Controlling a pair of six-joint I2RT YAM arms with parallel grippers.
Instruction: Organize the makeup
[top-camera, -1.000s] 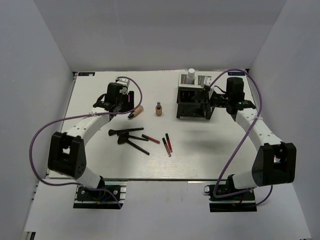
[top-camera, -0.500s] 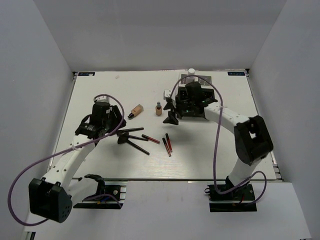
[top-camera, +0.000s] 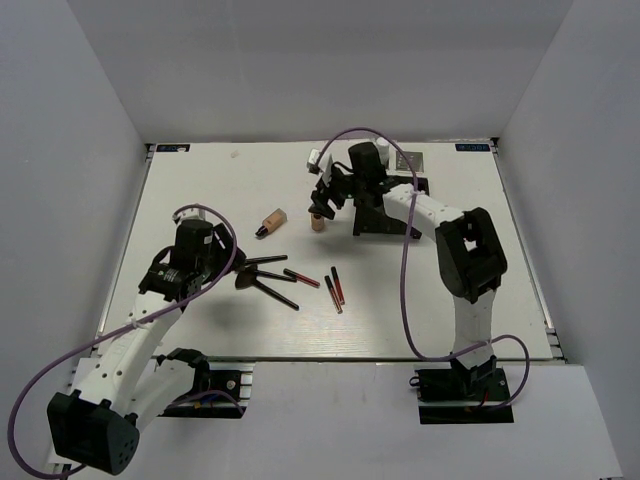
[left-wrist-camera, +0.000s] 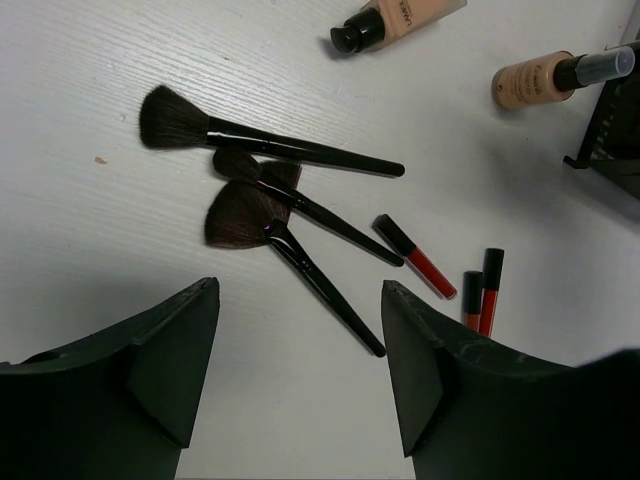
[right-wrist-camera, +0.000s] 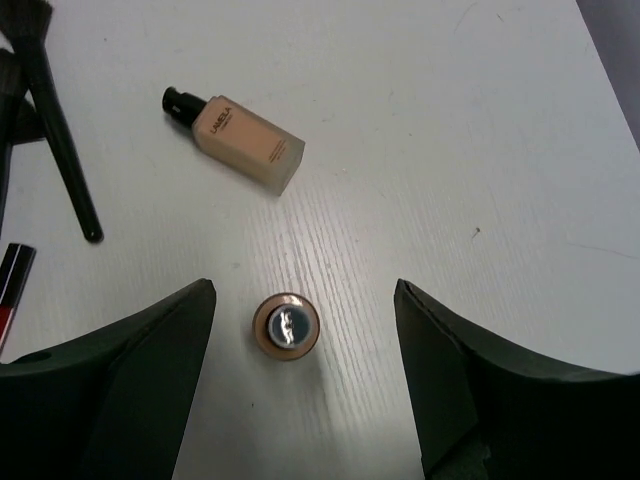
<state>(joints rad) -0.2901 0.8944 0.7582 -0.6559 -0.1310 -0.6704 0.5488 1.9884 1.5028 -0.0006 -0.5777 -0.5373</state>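
The white table (top-camera: 450, 300) carries a black box (top-camera: 372, 222) near its far edge, right of the middle and partly hidden by the right arm, so its compartments cannot be read here. The rest of the makeup lies loose to the left of the box, across the middle of the table. The right end effector (right-wrist-camera: 302, 300) hangs over the upright tan bottle (right-wrist-camera: 285, 327), fingers spread wide with the dark cap showing between them from above; nothing is gripped. The left end effector (left-wrist-camera: 297, 300) hovers above the brushes (left-wrist-camera: 270, 150), its fingers also apart and empty. A second tan bottle (right-wrist-camera: 245, 140) lies on its side, left of the upright one and apart from it. Toward the near edge from it the three brushes lie in a loose fan with handles spread apart, and just to their right sit the red pencils (left-wrist-camera: 420, 262), close together. The step in hand looks like lining up to pick: the right arm for the upright bottle, the left for a brush. Next, the right end effector probably needs to drop straight down, close on the bottle's body below the cap, and carry it to the box. The left should pick the top handle so the overlapping brushes are not dragged along.
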